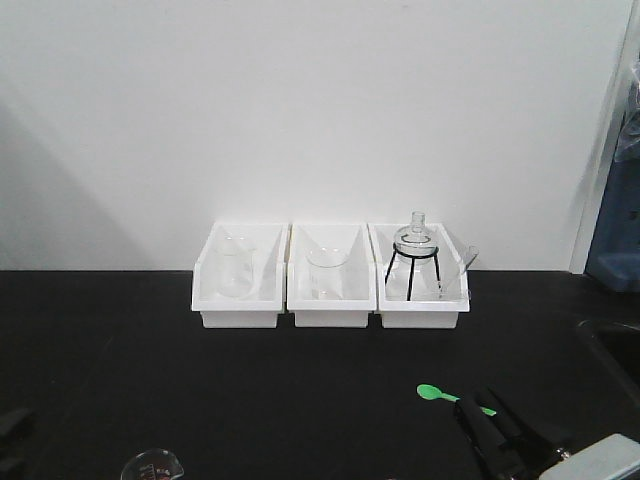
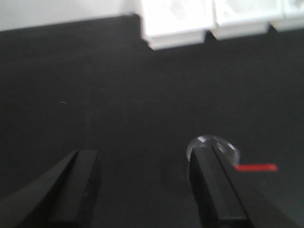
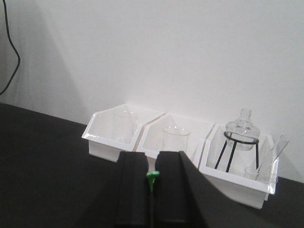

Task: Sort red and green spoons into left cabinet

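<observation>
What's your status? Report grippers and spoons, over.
Left gripper open, empty. Right gripper shut on green spoon. Red spoon on table beside glass beaker. No cabinet in view.

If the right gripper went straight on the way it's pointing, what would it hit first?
Most likely the middle white bin, straight ahead of the right gripper holding the green spoon, though depth is hard to judge.
</observation>
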### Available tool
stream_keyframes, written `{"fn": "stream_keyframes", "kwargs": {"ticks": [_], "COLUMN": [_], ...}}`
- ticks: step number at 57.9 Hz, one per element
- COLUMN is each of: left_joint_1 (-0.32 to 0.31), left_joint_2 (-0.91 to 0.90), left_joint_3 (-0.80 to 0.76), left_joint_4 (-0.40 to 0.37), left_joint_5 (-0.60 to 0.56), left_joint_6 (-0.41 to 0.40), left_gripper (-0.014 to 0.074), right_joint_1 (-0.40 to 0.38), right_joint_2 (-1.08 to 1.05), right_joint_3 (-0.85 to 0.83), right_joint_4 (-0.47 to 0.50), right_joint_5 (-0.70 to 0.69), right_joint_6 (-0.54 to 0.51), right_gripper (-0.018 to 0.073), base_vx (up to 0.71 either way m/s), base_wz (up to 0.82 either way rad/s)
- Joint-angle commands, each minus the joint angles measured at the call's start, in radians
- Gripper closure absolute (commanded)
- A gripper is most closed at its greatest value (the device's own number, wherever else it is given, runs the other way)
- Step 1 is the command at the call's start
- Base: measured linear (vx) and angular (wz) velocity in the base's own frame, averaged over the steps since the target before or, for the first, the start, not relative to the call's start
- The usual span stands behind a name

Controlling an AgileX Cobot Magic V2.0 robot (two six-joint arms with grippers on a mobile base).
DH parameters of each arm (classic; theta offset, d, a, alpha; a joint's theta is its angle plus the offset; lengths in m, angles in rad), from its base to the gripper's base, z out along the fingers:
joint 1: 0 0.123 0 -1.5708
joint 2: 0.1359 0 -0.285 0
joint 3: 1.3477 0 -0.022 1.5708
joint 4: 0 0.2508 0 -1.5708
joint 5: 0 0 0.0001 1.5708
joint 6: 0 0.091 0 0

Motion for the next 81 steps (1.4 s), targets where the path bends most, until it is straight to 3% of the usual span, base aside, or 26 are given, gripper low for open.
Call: {"fn": "stream_keyframes", "kwargs": {"ticks": [1, 10, 18, 28, 46, 54, 59, 69, 72, 76, 81], "left_joint_1": [-0.056, -0.115, -0.170, -0.252, -0.328, -0.357, -0.369, -0.374, -0.374, -0.374, -0.374], "left_joint_2": [0.048, 0.100, 0.100, 0.100, 0.213, 0.262, 0.281, 0.312, 0.335, 0.361, 0.397], "left_joint_3": [-0.029, 0.012, 0.137, 0.221, 0.222, 0.222, 0.222, 0.222, 0.222, 0.222, 0.222], "left_joint_4": [-0.129, -0.298, -0.435, -0.450, -0.438, -0.344, -0.225, 0.031, 0.139, 0.194, 0.204], "left_joint_5": [-0.085, -0.157, -0.330, -0.483, -0.592, -0.645, -0.669, -0.725, -0.760, -0.794, -0.825], "left_joint_6": [0.182, 0.389, 0.475, 0.471, 0.441, 0.331, 0.225, -0.066, -0.157, -0.215, -0.234], "left_gripper": [0.0074, 0.0074, 0.0074, 0.0074, 0.0074, 0.0074, 0.0074, 0.0074, 0.0074, 0.0074, 0.0074], "right_joint_1": [0.003, 0.003, 0.003, 0.003, 0.003, 0.003, 0.003, 0.003, 0.003, 0.003, 0.003], "right_joint_2": [-0.040, -0.041, -0.041, -0.041, -0.041, -0.041, -0.041, -0.041, -0.041, -0.041, -0.041], "right_joint_3": [-0.020, -0.020, -0.020, -0.020, -0.020, -0.020, -0.020, -0.020, -0.020, -0.020, -0.020], "right_joint_4": [0.003, 0.017, 0.018, 0.043, 0.043, 0.043, 0.043, 0.043, 0.043, 0.043, 0.043], "right_joint_5": [-0.064, -0.056, -0.056, -0.052, -0.050, -0.050, -0.050, -0.050, -0.050, -0.050, -0.050], "right_joint_6": [-0.035, -0.037, -0.042, -0.044, -0.044, -0.046, -0.061, -0.064, -0.064, -0.064, -0.064], "right_gripper": [0.0565, 0.0565, 0.0565, 0.0564, 0.0564, 0.0564, 0.0564, 0.0564, 0.0564, 0.0564, 0.0564], "base_vx": [0.00, 0.00, 0.00, 0.00, 0.00, 0.00, 0.00, 0.00, 0.00, 0.00, 0.00], "base_wz": [0.00, 0.00, 0.00, 0.00, 0.00, 0.00, 0.00, 0.00, 0.00, 0.00, 0.00]}}
